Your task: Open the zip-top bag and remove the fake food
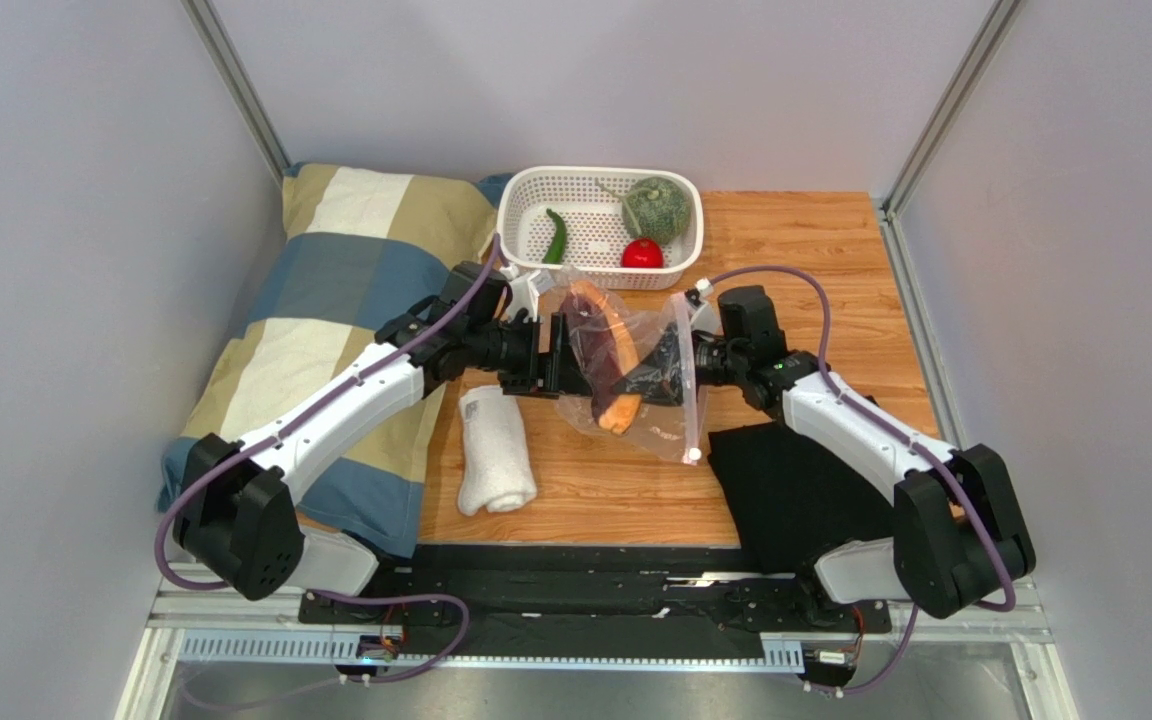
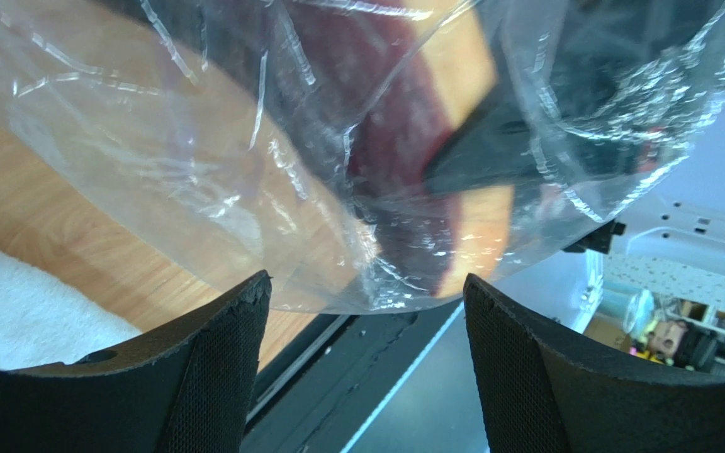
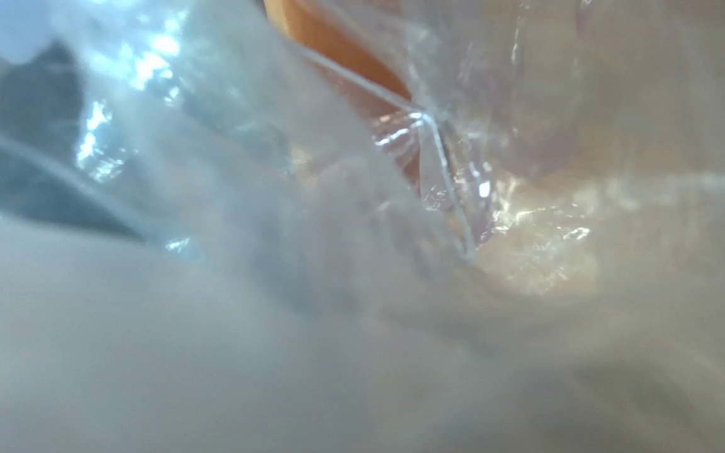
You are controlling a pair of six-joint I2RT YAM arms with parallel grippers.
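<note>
Over the middle of the bench (image 1: 823, 255), the zip-top bag (image 1: 657, 423) hangs between both arms, zip strip towards the right gripper (image 1: 684, 365), which seems pinched shut on it; the left gripper (image 2: 366, 293) gapes wide, holding nothing; inside, the purple-and-orange fake food (image 1: 608, 368) lies far-to-near, orange end nearest the bases.

Two arms are reaching in: one left arm (image 1: 342, 398), one right arm (image 1: 860, 428). One bag (image 1: 672, 423) is holding one purple-and-orange piece (image 1: 612, 375). One basket (image 1: 597, 174) is holding three toys: one bumpy vegetable (image 1: 659, 209), one tomato (image 1: 642, 254), one pepper (image 1: 555, 237). One towel (image 1: 495, 450), one pillow (image 1: 312, 300), one black mat (image 1: 800, 488) and one table (image 1: 823, 255) are showing too.
</note>
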